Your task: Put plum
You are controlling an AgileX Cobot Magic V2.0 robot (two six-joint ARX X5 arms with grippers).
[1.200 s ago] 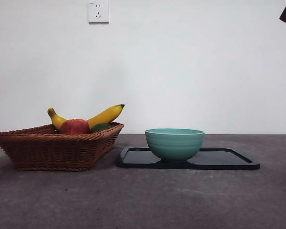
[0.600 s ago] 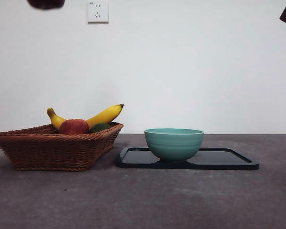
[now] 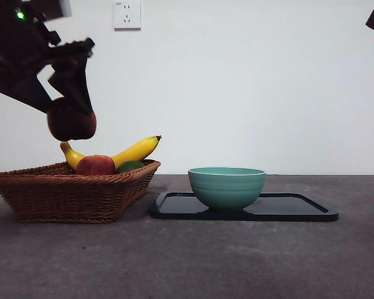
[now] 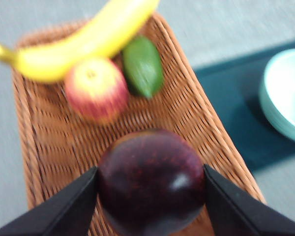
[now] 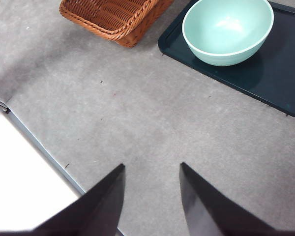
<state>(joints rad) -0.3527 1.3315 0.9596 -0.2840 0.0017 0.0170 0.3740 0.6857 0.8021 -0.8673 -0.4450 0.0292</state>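
Here the left gripper (image 4: 150, 184) pinches the plum (image 4: 151, 181) in the air above the basket (image 3: 75, 196), so the carry is in hand and the putting-down is not yet done

Both jaws press the plum's sides, and it hangs over the bare end of the basket, apart from the banana (image 4: 83, 39), the red fruit (image 4: 96, 93) and the green fruit (image 4: 142, 66); the task names no place for it, so I judge the next move must settle on either that bare wicker or the bowl (image 3: 227, 187) on the tray (image 3: 299, 208) beside the basket, then lower before the jaws part, since a glossy round fruit will roll; the right gripper (image 5: 151, 196) waits with jaws spread over bare table (image 5: 137, 123), which is grey and matt; behind it a plain white wall (image 3: 268, 81) carries a socket (image 3: 127, 14)
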